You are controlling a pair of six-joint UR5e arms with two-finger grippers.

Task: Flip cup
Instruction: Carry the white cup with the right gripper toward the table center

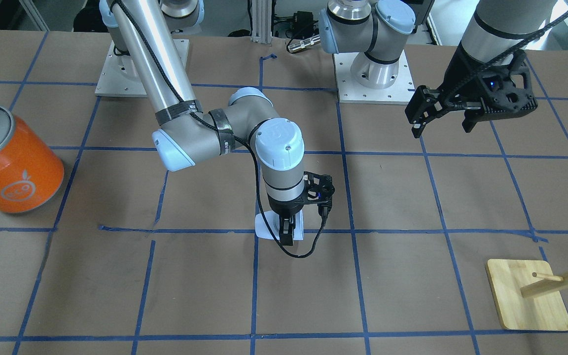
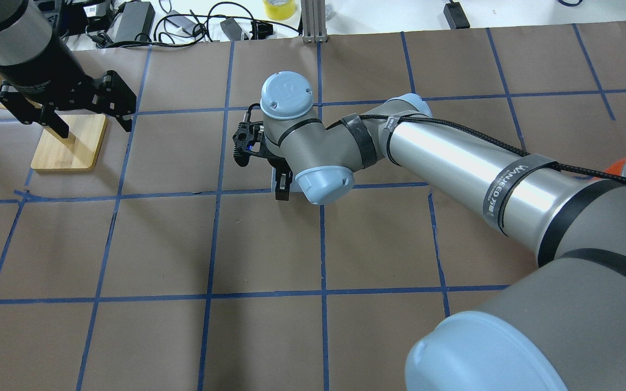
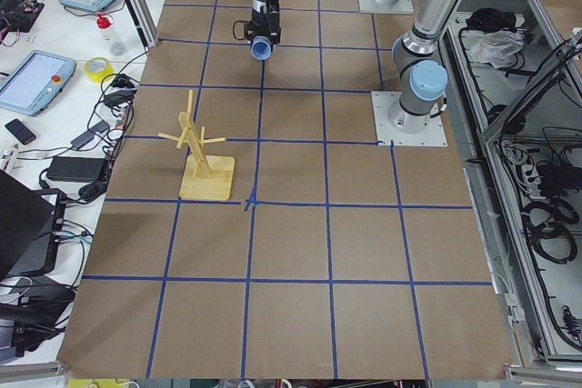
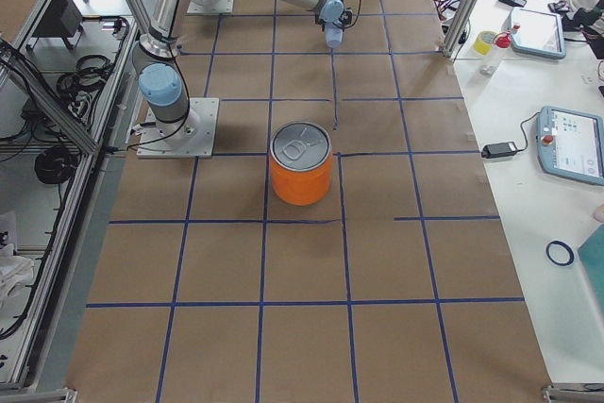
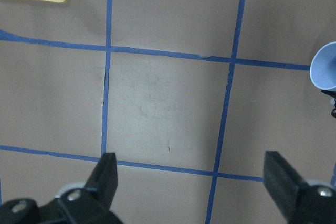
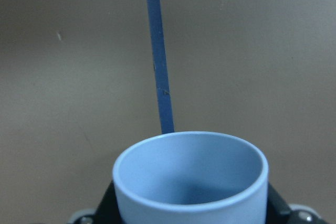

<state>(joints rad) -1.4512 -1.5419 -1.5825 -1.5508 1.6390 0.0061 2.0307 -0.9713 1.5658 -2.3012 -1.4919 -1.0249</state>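
The cup [image 1: 267, 230] is a small pale blue tumbler held at the middle of the table, close to the brown surface. My right gripper [image 1: 287, 236] points down and is shut on it. In the right wrist view the cup's open mouth [image 6: 189, 177] faces the camera, with a black finger [image 6: 278, 203] on each side. The cup also shows in the exterior left view [image 3: 262, 46] and at the right edge of the left wrist view [image 5: 324, 67]. My left gripper [image 1: 442, 125] hangs open and empty above the table, well away from the cup; its fingers [image 5: 107, 174] stand wide apart.
A large orange can [image 1: 13, 162] with a silver lid stands on the robot's right side of the table. A wooden peg rack [image 1: 528, 296] on a square base stands on the robot's left side, under and beside my left gripper [image 2: 95, 127]. Blue tape lines grid the table.
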